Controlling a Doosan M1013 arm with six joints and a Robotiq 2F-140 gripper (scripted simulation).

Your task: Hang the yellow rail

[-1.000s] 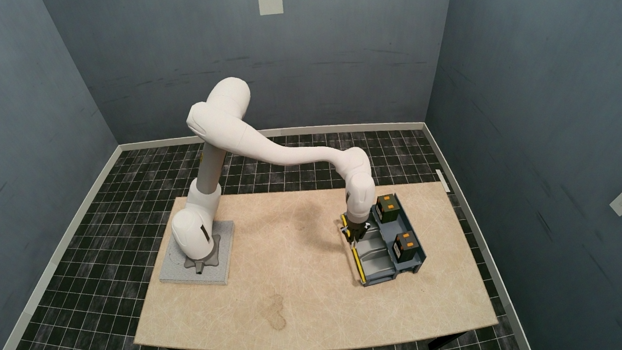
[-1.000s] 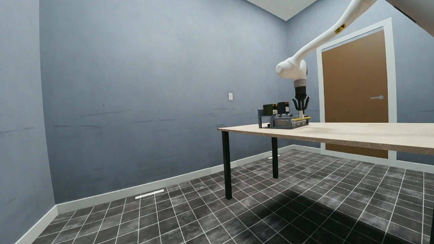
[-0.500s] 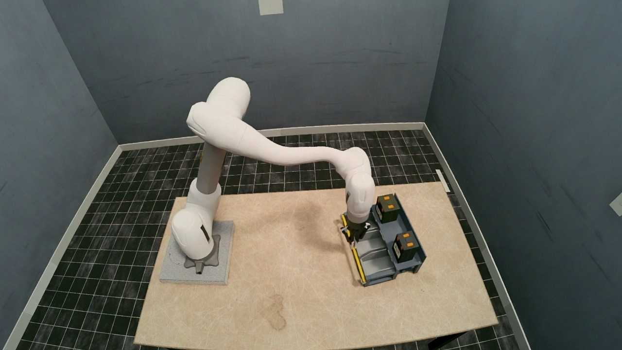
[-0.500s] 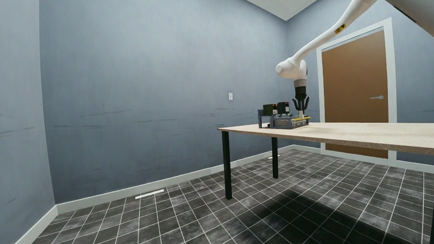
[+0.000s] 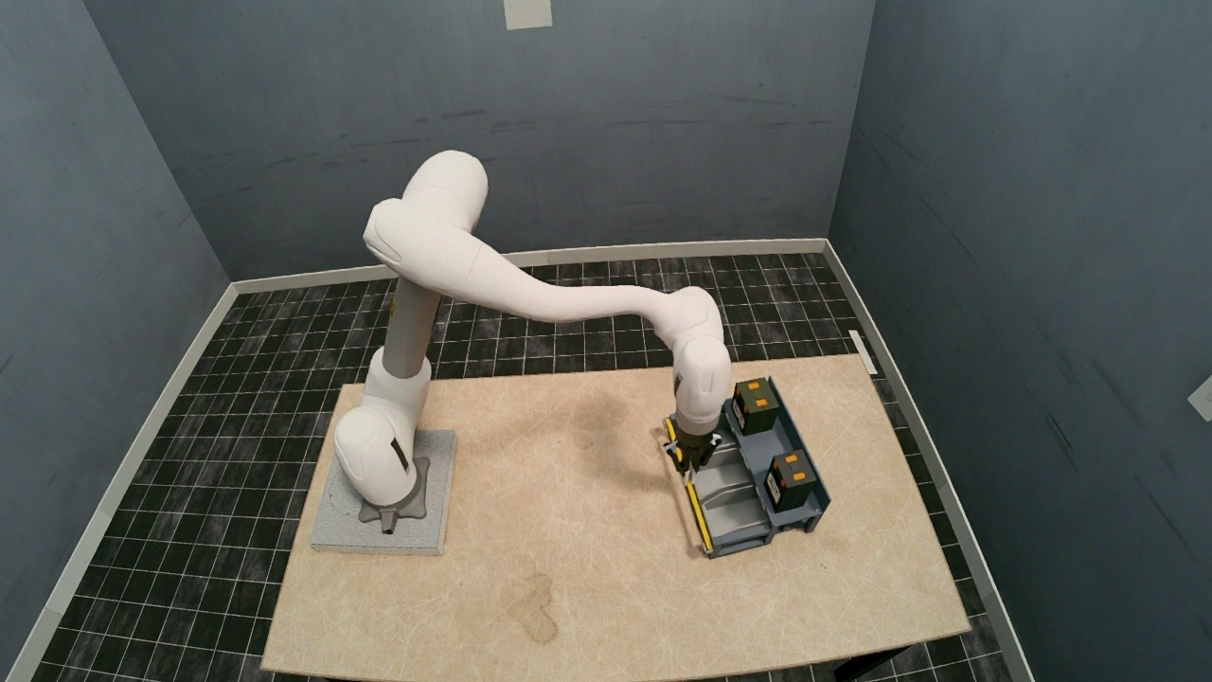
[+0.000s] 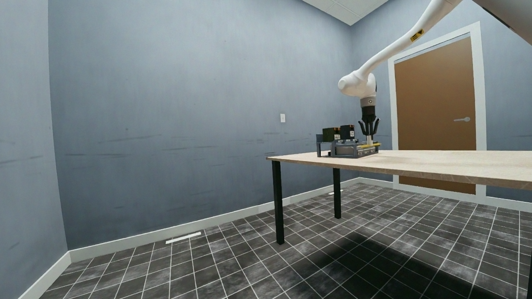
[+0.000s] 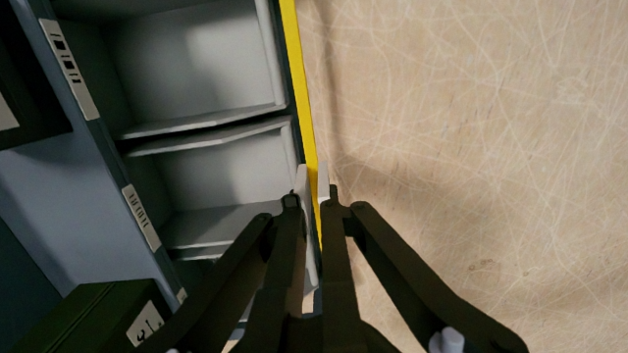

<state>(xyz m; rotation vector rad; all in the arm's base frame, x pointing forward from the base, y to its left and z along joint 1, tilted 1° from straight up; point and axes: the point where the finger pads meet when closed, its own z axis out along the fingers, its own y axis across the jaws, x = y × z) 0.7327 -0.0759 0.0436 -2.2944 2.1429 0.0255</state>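
Note:
The yellow rail (image 5: pixel 697 511) (image 6: pixel 373 145) (image 7: pixel 298 74) runs along the front edge of the grey-blue bin rack (image 5: pixel 767 442) (image 6: pixel 343 150) (image 7: pixel 44 196), close against the bin fronts. My gripper (image 5: pixel 683 467) (image 6: pixel 368 139) (image 7: pixel 314 176) points straight down over the rail near its middle. Its white finger pads are shut on the rail. The two hooks and their end plates are hidden in every view, so I cannot tell whether the rail rests on them.
Two dark green boxes (image 5: pixel 756 403) (image 5: pixel 792 479) (image 6: pixel 330 134) stand in the rack's back row; both show in part in the wrist view. The rack stands on the beige table (image 5: pixel 550 551) (image 6: pixel 427 163) (image 7: pixel 466 147), near its right side. The arm's base (image 5: pixel 381 500) is at the left.

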